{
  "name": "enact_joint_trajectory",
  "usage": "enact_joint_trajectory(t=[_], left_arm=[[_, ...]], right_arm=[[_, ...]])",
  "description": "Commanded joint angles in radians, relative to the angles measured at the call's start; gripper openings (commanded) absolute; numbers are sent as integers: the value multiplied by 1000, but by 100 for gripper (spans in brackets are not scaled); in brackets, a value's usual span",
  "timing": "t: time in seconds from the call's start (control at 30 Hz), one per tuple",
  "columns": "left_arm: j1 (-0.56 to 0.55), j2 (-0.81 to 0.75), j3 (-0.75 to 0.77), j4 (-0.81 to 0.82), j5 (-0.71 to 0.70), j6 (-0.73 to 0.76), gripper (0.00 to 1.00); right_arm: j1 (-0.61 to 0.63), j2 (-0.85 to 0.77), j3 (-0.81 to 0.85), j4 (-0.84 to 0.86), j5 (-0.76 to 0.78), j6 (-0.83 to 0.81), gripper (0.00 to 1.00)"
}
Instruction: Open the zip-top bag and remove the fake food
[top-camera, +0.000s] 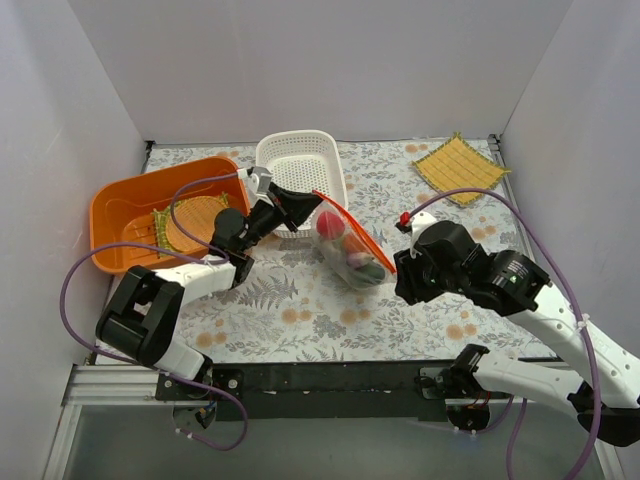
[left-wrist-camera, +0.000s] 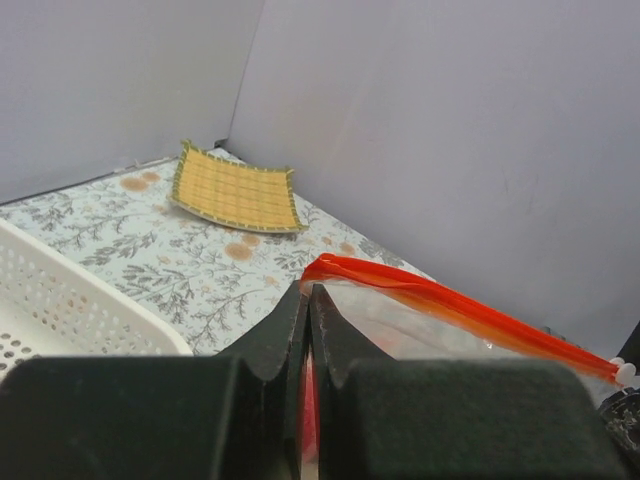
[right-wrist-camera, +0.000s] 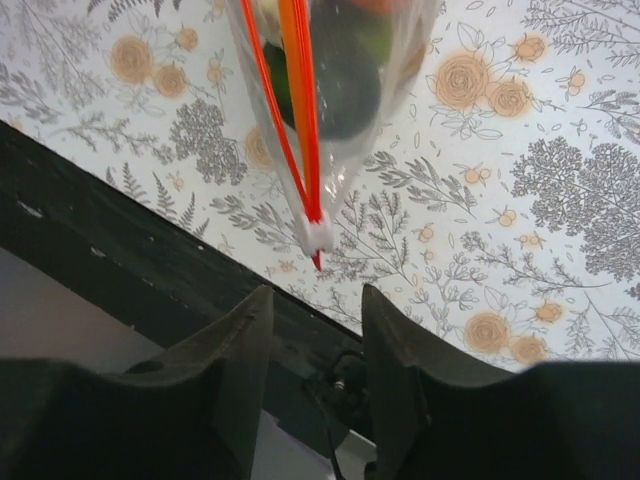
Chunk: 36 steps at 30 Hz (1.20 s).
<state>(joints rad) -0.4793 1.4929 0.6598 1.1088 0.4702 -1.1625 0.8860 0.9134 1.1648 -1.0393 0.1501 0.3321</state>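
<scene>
The left claw (left-wrist-camera: 308, 318) is pressed together on one end of the zip-top bag's (top-camera: 345, 240) orange-red zipper strip (left-wrist-camera: 455, 303), just beside the white basket (top-camera: 300, 160). From there the bag stretches toward the right arm, over the floral table (top-camera: 300, 310). The fake food (right-wrist-camera: 340, 95) sits inside it, in red, pink and green pieces. The right claw (right-wrist-camera: 316, 300) is spread, with the strip's far end just ahead of its fingertips and apart from them.
</scene>
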Motion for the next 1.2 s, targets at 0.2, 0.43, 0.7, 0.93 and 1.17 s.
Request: enact_joint_trajectory(t=[0.2, 0.43, 0.7, 0.93, 1.17], left_arm=[[28, -8, -42, 244, 206, -35, 0], [28, -37, -60, 243, 234, -35, 0], [25, -36, -63, 241, 237, -43, 0], [11, -26, -22, 182, 239, -88, 7], [-79, -91, 188, -535, 15, -129, 29]], right_arm=[[2, 140, 220, 168, 66, -39, 53], [-45, 288, 214, 300, 11, -67, 37], [-51, 288, 95, 386, -75, -62, 34], [-50, 269, 65, 368, 43, -36, 1], [-58, 177, 159, 194, 376, 33, 1]])
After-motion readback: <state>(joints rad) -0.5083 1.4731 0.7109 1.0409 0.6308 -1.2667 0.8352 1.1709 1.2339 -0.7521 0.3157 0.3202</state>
